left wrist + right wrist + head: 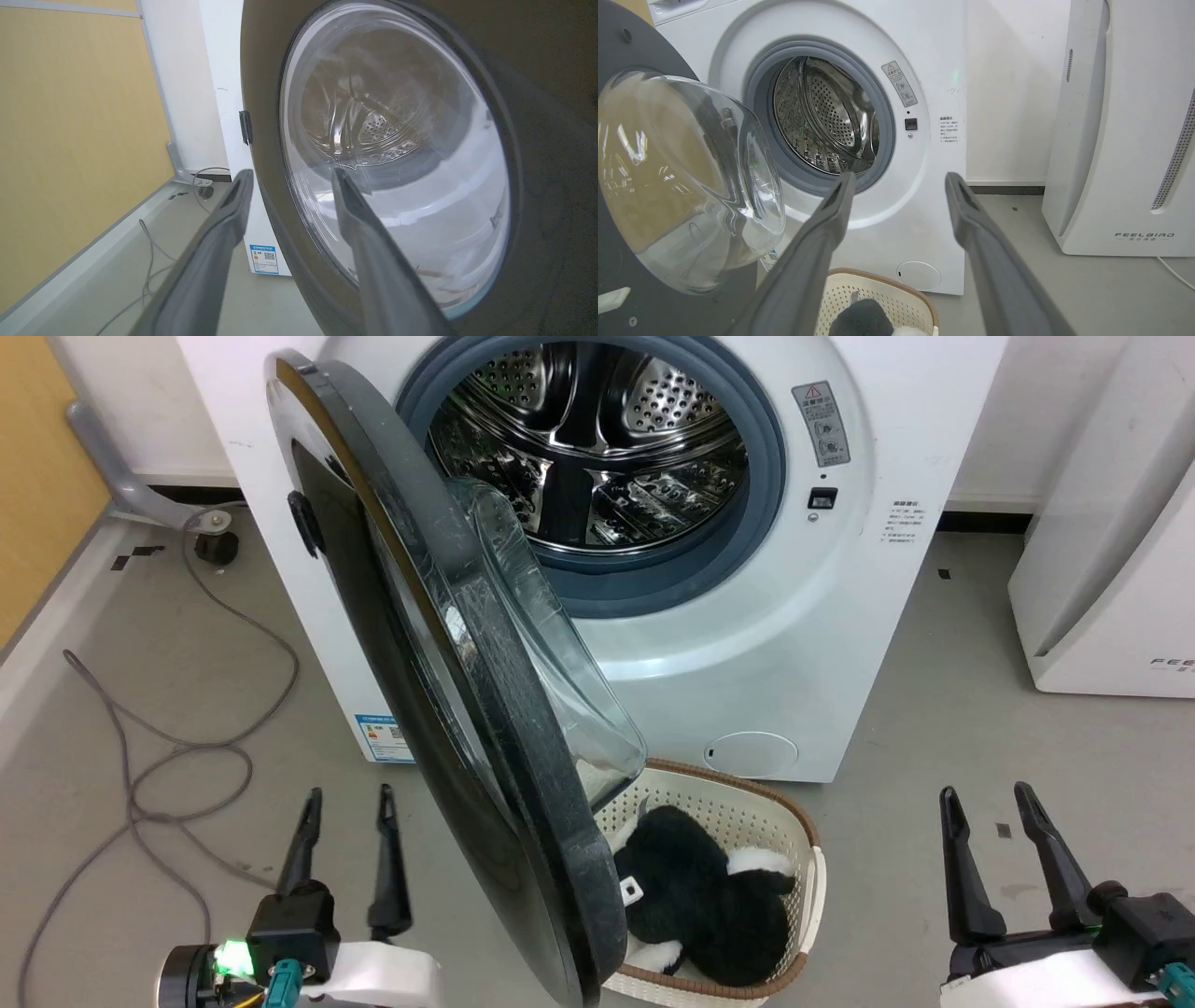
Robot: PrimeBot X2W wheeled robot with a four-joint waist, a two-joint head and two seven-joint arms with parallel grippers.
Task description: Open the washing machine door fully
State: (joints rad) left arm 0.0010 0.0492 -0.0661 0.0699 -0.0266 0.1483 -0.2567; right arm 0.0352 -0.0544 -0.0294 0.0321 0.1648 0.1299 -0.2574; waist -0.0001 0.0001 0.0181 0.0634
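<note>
The washing machine door [392, 644] stands swung out (drum [588, 457] exposed). My left gripper [348, 793] and right gripper [987, 791] hover released, empty.

Grey floor [934, 728] bears washer [747, 653], basket [738, 812] (plush [691, 887] inside) and loose cable [295, 665].

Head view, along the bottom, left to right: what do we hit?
left end effector → washing machine door, swung out → cream basket holding a black-and-white plush toy → right end effector
</note>
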